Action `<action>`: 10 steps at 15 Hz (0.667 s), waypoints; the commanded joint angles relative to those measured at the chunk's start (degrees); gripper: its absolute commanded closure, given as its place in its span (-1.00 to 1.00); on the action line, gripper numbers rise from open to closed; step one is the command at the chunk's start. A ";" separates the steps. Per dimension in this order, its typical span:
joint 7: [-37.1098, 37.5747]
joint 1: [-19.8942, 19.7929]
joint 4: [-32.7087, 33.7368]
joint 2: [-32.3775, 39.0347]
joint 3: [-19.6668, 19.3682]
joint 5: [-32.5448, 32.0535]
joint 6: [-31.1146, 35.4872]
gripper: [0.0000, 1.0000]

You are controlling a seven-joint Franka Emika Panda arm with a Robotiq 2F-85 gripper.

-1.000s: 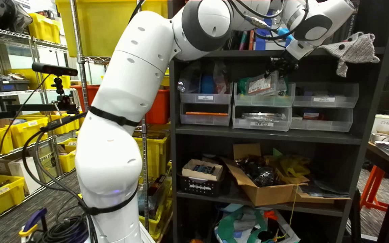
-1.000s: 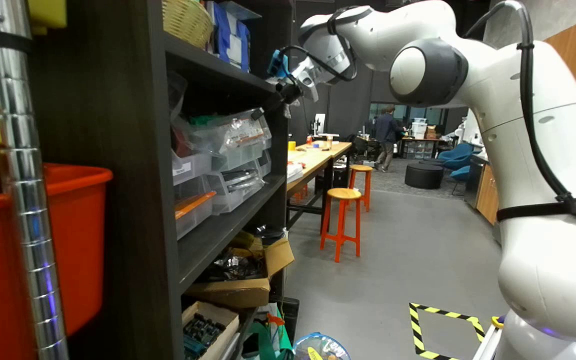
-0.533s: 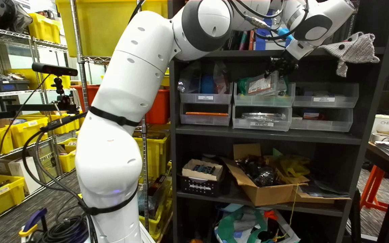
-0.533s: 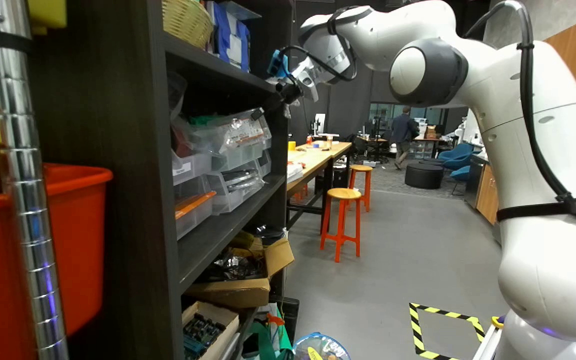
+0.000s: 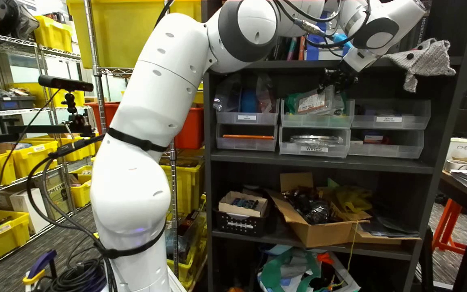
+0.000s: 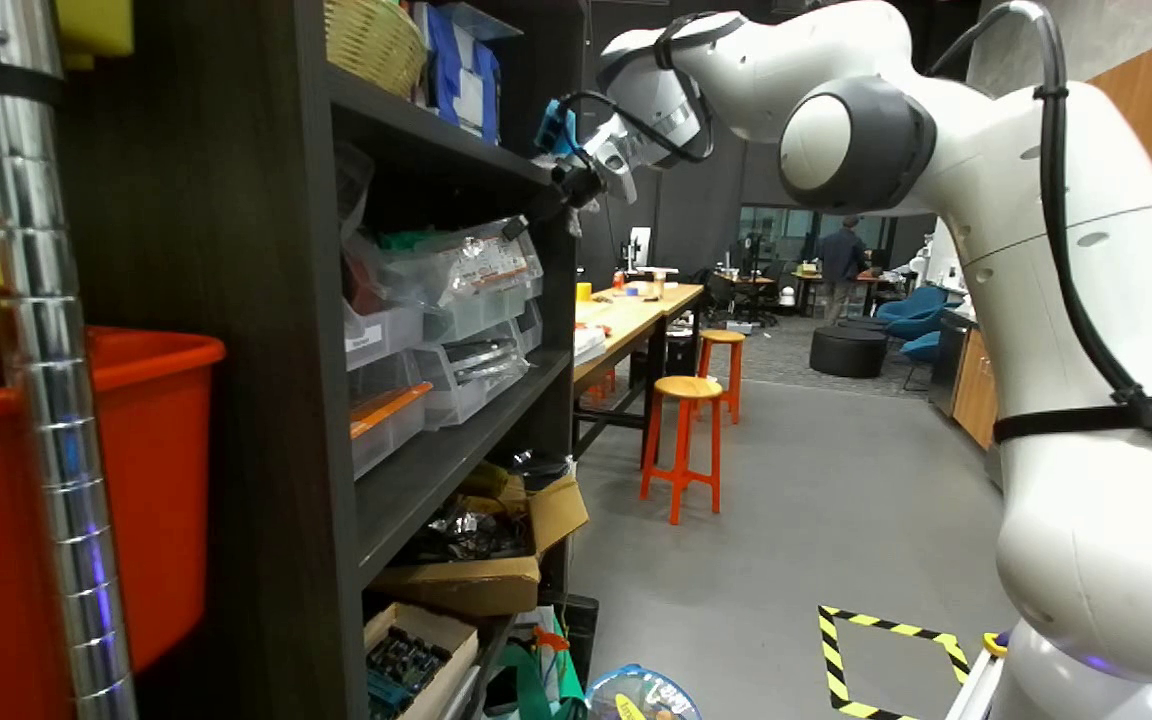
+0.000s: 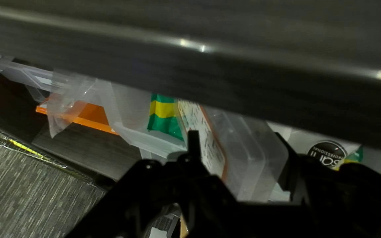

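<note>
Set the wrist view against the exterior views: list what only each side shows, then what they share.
Only the wrist view makes out the round black logo reading PROFESSIONAL and the yellow band on a green packet.

Only the exterior views show the white arm, a red-orange bin and red-orange stool legs.

Shared: the gripper at a clear package with an orange-edged label, though whether it grips the package I cannot tell; the dark shelf; and a flat orange thing in a clear bin.

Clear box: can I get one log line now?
tool: gripping clear box | pose: tilted | place: at upper middle bin | lifted or resting: unclear
</note>
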 commanded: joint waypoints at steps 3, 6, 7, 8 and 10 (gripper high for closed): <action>-1.46 0.73 -0.78 -0.09 0.08 0.20 3.80 -0.81; -3.01 1.62 -0.49 0.48 0.37 0.12 7.22 -1.00; -3.46 2.03 -0.61 0.49 0.41 0.01 8.20 -1.00; -3.82 2.66 -0.59 0.56 0.43 -0.37 9.09 -1.00; -4.38 3.91 -0.65 0.65 0.42 -0.98 10.60 -1.00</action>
